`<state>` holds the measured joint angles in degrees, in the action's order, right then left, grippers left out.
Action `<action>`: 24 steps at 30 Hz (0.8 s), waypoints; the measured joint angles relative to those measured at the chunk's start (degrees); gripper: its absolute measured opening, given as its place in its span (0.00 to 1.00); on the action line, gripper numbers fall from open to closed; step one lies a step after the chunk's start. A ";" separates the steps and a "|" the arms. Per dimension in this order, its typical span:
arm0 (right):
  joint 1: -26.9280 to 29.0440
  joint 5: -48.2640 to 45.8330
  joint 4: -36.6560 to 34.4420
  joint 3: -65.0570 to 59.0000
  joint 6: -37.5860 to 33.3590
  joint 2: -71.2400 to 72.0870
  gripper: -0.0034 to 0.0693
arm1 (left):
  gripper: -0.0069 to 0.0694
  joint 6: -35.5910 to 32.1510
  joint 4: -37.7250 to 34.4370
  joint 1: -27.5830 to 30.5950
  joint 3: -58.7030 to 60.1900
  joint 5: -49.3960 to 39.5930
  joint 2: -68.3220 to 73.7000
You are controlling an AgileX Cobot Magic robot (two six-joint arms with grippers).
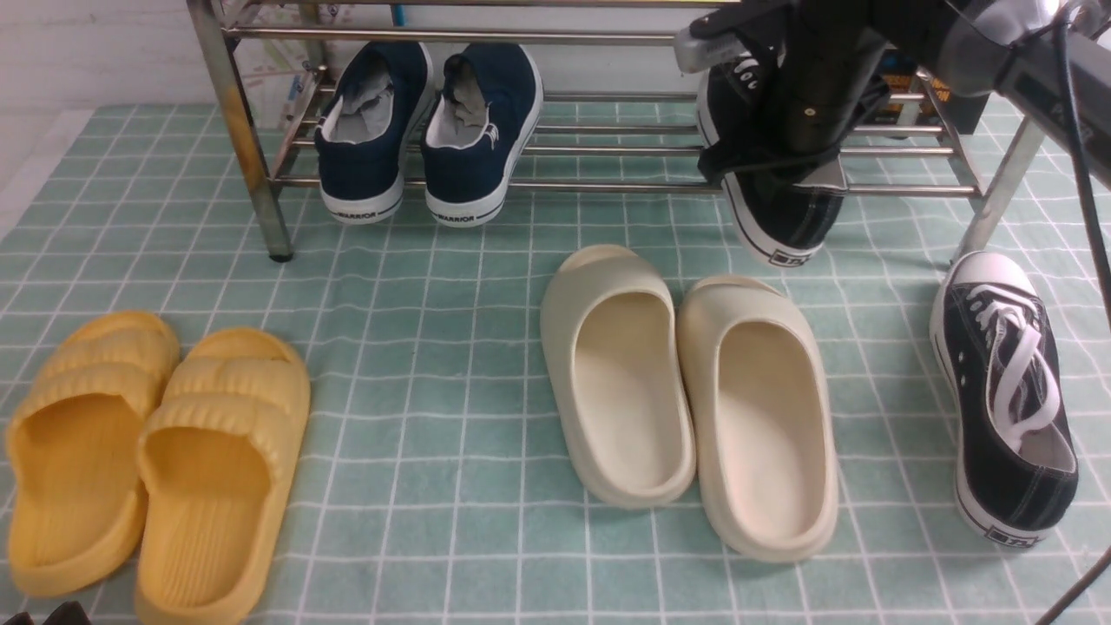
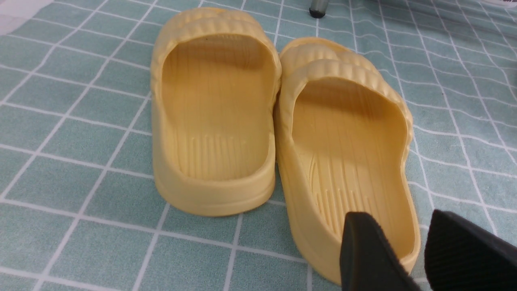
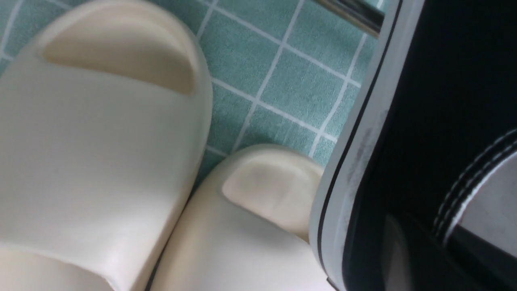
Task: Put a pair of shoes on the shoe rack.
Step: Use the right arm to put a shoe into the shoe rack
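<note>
Right gripper (image 1: pixel 785 156) pinched collar of first black sneaker (image 1: pixel 785 221) — toe in over lower bars of shoe rack (image 1: pixel 608 187), heel hanging past front bar, likely mid-placement. Second black sneaker (image 1: pixel 998 399) lay on table (image 1: pixel 434 347) beside rack's right leg, awaiting turn. Left gripper (image 2: pixel 408 254) spread, idle above yellow slides (image 2: pixel 214 121) — out of way.

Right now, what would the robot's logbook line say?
right pincer: shut on black sneaker at shoe rack | second sneaker: on cloth | left pincer: open, by yellow slides
</note>
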<state>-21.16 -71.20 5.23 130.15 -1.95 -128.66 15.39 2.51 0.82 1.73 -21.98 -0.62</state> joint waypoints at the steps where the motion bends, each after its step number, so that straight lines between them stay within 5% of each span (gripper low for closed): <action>1: 0.00 0.50 0.04 0.00 0.00 0.00 0.08 | 0.40 0.00 0.00 0.00 0.00 0.00 0.00; 9: 0.00 4.77 0.91 0.04 1.59 0.00 0.24 | 0.40 0.00 0.00 0.00 0.00 0.00 0.00; 10: 0.00 5.03 1.25 0.36 1.96 0.06 0.35 | 0.40 0.00 0.00 0.00 0.00 0.00 0.00; 17: 0.06 5.19 0.25 0.40 1.96 1.72 0.64 | 0.40 0.00 0.00 0.00 0.00 0.00 0.00; 24: 0.06 0.45 -0.65 0.47 1.56 3.89 0.68 | 0.40 0.00 0.00 0.00 0.00 0.00 0.00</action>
<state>-21.10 -70.75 4.58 130.62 -0.39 -124.77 15.39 2.51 0.82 1.73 -21.98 -0.62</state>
